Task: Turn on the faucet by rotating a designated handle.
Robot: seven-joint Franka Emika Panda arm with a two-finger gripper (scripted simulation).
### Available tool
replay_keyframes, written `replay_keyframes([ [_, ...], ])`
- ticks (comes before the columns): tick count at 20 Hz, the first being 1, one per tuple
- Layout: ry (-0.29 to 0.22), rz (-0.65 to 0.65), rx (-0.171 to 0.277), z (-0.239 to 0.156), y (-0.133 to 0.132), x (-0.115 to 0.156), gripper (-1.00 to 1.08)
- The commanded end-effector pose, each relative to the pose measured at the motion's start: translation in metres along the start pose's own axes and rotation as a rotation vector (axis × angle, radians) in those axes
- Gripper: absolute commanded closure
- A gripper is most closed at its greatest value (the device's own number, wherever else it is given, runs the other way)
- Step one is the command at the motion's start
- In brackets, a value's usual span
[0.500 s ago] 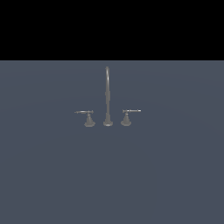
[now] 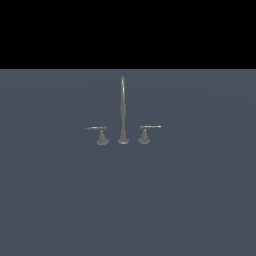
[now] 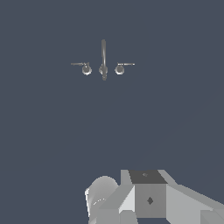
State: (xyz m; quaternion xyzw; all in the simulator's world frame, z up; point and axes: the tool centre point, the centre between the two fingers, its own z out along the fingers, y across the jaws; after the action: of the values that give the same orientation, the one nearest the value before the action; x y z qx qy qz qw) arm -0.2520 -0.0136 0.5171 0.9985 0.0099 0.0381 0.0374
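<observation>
A: Nothing has moved since the earlier exterior frame: faucet (image 2: 123, 112) sits in the same spot, both levers unchanged.

B: Arm visible?

A: Only in the wrist view. Pale grey gripper (image 3: 148, 199) body sits closest to that camera, cut off by the frame edge. Exterior view shows no arm at all.

B: Jaw opening?

A: Can't tell, fingertips are out of frame. It holds nothing visible and touches nothing.

B: Target?

A: Well beyond the gripper on the flat grey-blue surface (image 2: 125, 210). The handle (image 2: 100, 134) with the dark lever is on the exterior view's left of the spout (image 2: 122, 100); twin handle (image 2: 146, 132) with the brighter lever is on the right.
</observation>
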Motion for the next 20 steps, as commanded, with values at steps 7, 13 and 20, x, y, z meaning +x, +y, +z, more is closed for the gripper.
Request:
replay_keyframes([
  [7, -0.002, 0.010, 0.004, 0.001, -0.001, 0.005, 1.08],
  [13, -0.007, 0.055, 0.033, 0.008, -0.007, 0.024, 1.08],
  [20, -0.025, 0.156, 0.086, 0.025, -0.019, 0.063, 1.08],
])
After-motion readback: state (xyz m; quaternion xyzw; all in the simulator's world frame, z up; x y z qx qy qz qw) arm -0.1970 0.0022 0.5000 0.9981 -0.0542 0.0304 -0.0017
